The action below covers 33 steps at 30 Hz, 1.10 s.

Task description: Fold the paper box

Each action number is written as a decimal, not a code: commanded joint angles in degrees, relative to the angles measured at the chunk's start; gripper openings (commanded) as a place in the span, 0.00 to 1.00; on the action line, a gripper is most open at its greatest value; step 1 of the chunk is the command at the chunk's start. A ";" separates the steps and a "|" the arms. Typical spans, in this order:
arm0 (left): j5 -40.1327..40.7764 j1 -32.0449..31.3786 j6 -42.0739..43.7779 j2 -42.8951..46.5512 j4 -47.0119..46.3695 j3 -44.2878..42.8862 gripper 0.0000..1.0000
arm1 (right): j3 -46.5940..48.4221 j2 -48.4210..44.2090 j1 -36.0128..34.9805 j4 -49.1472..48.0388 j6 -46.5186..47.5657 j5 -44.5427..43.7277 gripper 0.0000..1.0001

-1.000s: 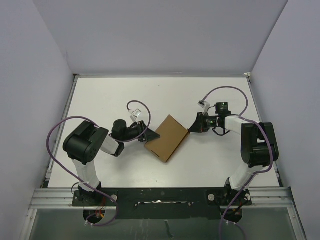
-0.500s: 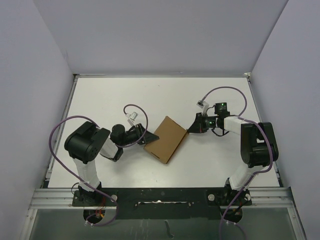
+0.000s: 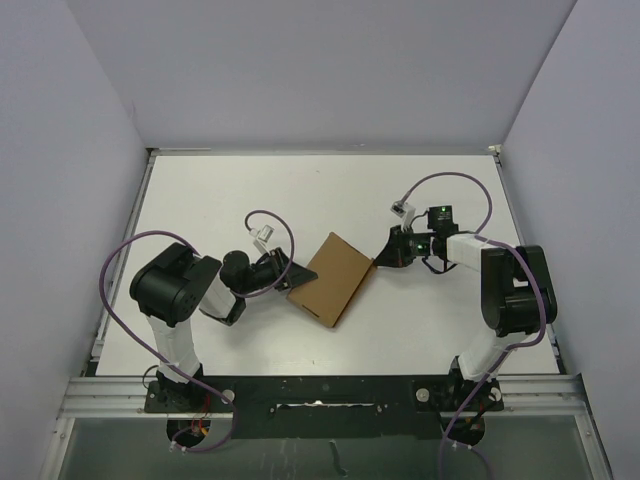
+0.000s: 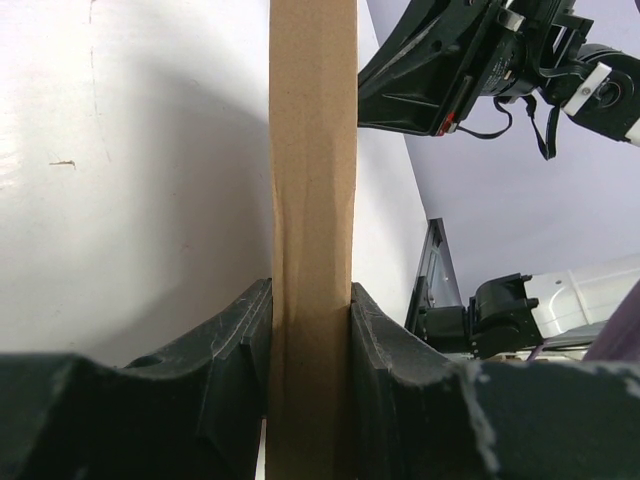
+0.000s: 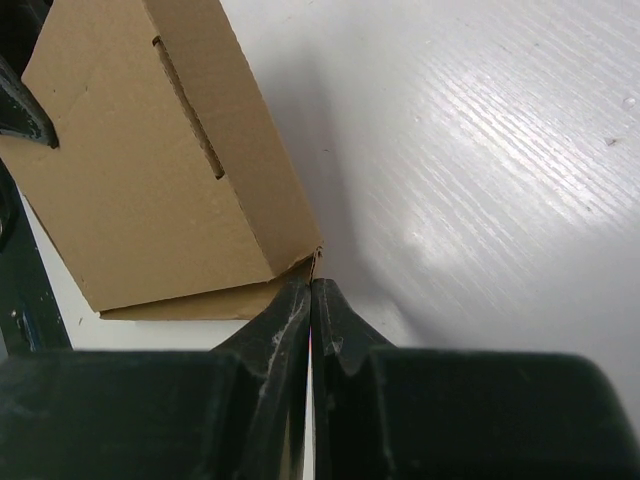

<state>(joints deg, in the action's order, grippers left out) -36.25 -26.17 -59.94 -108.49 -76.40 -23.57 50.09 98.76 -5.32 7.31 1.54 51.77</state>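
Box-folding check, from above the rig. The paper box (image 3: 333, 279) lies near the middle of the desk (image 3: 200, 200), turned diagonally between the two arms. It already has its shape as a flat, closed rectangular package, with the top panel down and the side walls up. I judge the folding mostly done. The right wrist view shows a slot cut in one side wall and a lower layer of cardboard peeking out a little under the near corner. That corner may not be fully seated, so what seems left is a final press or tuck and then letting go. The left gripper (image 3: 299, 278) pinches the box by its left edge; its wrist view shows a jaw tight against each face of the cardboard. The right gripper (image 3: 378, 258) has its fingers pressed together, with the tip touching the box's right corner. It appears to hold a sliver of cardboard caught between the tips. Contents: the box is closed and its inside is hidden, so I cannot tell whether anything is in it.
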 commanded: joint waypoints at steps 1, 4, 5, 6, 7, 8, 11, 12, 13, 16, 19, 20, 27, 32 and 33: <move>5.68 0.60 -0.30 -0.95 -6.61 0.27 0.09 | -0.91 -2.96 -0.36 -0.19 2.77 1.75 0.00; 6.22 0.60 -0.67 -1.10 -6.83 0.54 0.09 | -1.07 -3.04 -0.36 -0.15 3.35 2.13 0.00; 6.27 0.60 -0.78 -1.19 -6.82 0.57 0.09 | -1.04 -3.05 -0.46 -0.11 3.67 2.34 0.00; 6.28 0.60 -0.81 -1.29 -6.83 0.55 0.09 | -1.04 -3.05 -0.47 -0.10 3.72 2.41 0.00; 6.34 0.60 -0.91 -1.29 -6.83 0.55 0.09 | -1.09 -3.11 -0.46 -0.17 3.71 2.53 0.00; 6.47 0.60 -1.04 -1.29 -6.83 0.62 0.09 | -1.12 -3.18 -0.48 -0.16 3.76 2.62 0.00; 7.12 0.60 -1.35 -1.25 -6.83 0.97 0.09 | -1.28 -3.43 -0.46 -0.23 3.95 2.89 0.00; 7.30 0.62 -1.41 -1.25 -6.83 1.05 0.09 | -1.35 -3.48 -0.48 -0.24 3.99 2.96 0.00; 7.52 0.62 -1.67 -1.27 -6.83 1.15 0.09 | -1.39 -3.54 -0.43 -0.28 4.00 3.06 0.00; 8.32 0.60 -2.41 -1.25 -7.19 1.65 0.09 | -1.48 -3.87 -0.62 -0.27 4.51 3.25 0.00; 8.97 0.64 -3.21 -1.20 -7.89 2.14 0.09 | -1.19 -4.16 -0.87 0.50 5.46 2.91 0.00; 9.25 0.54 -3.43 -1.20 -8.08 2.25 0.09 | -1.07 -4.19 -0.99 0.75 5.51 2.68 0.00; 10.65 0.36 -4.71 -1.13 -8.89 3.41 0.09 | 0.02 -4.62 -1.81 2.69 6.97 0.55 0.00; 12.06 -0.09 -5.80 -1.21 -9.35 4.14 0.09 | 0.59 -5.16 -2.68 3.38 7.85 -0.58 0.00; 12.34 -0.17 -6.11 -1.30 -9.81 4.27 0.09 | 0.51 -5.38 -2.72 3.22 7.94 -0.71 0.00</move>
<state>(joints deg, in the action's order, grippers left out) -31.64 -26.74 -65.23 -108.68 -80.23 -19.68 49.12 96.86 -7.40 8.71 7.94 51.00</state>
